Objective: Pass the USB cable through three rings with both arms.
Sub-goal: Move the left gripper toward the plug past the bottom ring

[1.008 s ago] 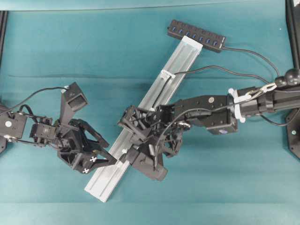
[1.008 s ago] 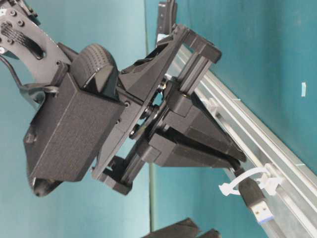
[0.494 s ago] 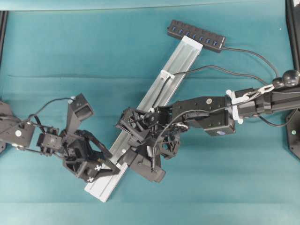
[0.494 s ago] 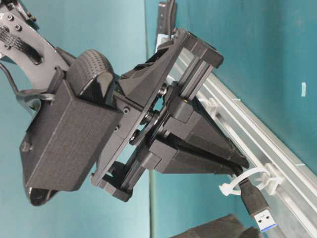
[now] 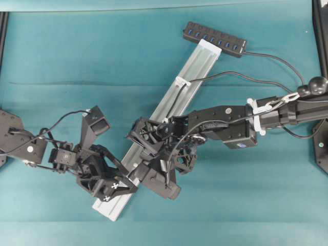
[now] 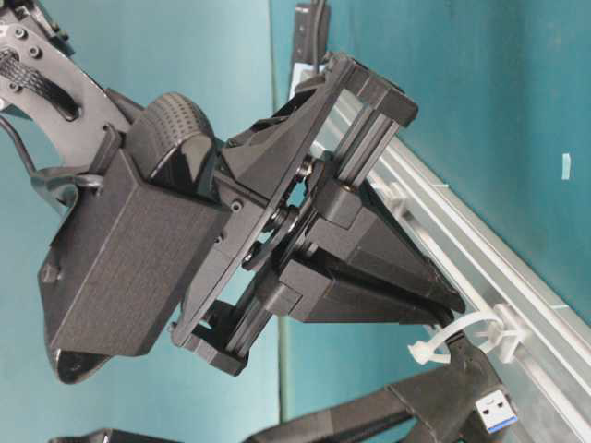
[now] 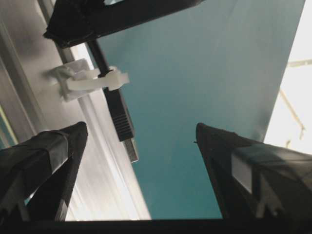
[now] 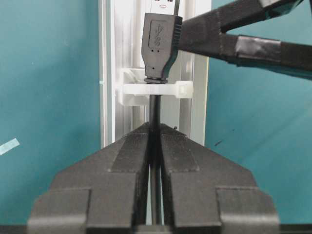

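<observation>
the left gripper point(image 7: 141, 141), jaws wide open, has moved in around the usb cable point(image 8: 155, 112) plug poking through the last ring point(image 8: 155, 89); the right gripper point(image 8: 155, 141) stays clamped on the cord, so a handover looks next.

From overhead, the right gripper point(image 5: 134, 165) and left gripper point(image 5: 128, 179) cover the lowest ring and the plug. In the right wrist view the plug's point(image 8: 161, 44) metal tip is cut off by the top edge. The hub's point(image 5: 214, 39) socket labels are too small to read.
</observation>
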Available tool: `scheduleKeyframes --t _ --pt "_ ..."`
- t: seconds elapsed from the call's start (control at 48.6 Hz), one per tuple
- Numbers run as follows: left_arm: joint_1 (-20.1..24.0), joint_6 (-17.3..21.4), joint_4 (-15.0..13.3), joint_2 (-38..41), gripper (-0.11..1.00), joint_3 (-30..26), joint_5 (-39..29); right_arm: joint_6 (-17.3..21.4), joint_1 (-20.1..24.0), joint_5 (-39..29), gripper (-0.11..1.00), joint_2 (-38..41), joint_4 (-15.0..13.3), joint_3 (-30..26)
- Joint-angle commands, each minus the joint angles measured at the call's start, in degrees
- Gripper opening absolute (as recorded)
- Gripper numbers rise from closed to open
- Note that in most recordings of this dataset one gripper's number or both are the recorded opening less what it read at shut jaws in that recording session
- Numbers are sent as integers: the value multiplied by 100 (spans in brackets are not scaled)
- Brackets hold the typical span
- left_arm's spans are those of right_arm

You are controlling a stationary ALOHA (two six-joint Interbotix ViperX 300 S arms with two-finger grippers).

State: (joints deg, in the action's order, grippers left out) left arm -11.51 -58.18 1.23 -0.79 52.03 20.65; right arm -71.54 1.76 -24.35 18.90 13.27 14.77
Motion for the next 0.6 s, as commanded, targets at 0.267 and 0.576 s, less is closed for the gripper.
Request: scheduleKeyframes --t 0.267,0.576 --pt "35 18 9 132 95 -193 26 26 18 44 6 0 18 -53" --pt "35 105 26 123 71 -211 -105 26 9 26 6 0 18 -53"
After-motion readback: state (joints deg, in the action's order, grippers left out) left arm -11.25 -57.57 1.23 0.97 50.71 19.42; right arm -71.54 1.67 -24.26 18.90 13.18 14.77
